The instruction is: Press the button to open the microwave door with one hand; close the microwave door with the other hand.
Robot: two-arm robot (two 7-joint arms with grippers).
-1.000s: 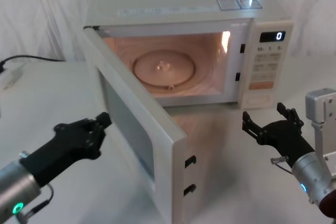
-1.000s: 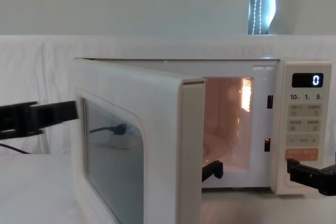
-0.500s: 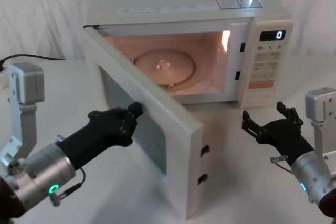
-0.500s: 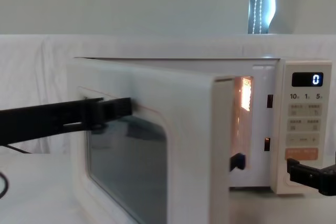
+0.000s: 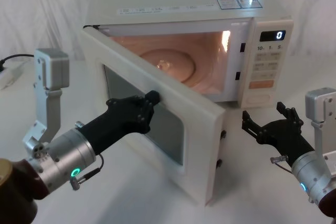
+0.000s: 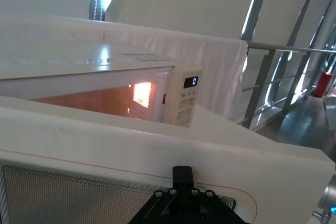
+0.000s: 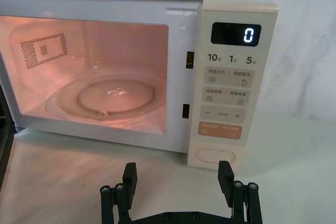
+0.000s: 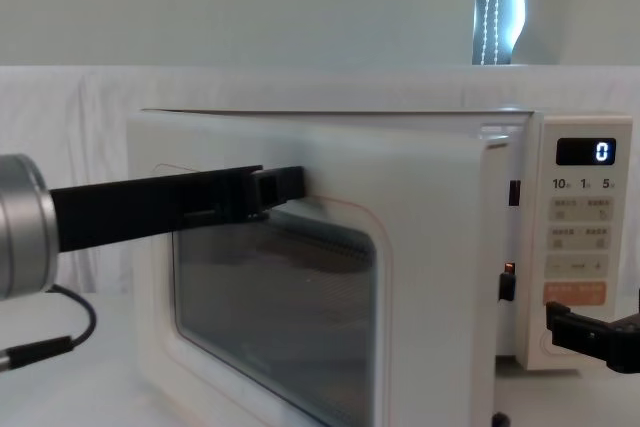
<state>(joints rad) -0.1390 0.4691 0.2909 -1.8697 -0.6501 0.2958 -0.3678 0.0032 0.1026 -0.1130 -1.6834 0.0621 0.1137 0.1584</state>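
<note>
Readable text sits on the cream control panel [image 7: 239,85] at the right edge of the cream box-shaped microwave oven [image 5: 178,9]. Black rectangular digital display [image 7: 235,34] at the panel's top edge shows a lit white "0"; same "0" readable in head and chest views. Just below it, a row of dark printed numerals "10", "1", "5" [image 7: 230,57], each followed by a tiny character too small to read. Small beige square keys [image 7: 226,78] carry small print, illegible. The key row below shows "−" and "+" [image 7: 223,115]. Orange rectangular key [image 7: 220,131] has faint white print, unreadable. Blue-bordered rectangular sticker [image 5: 239,2] on the oven top's right side: text illegible.
</note>
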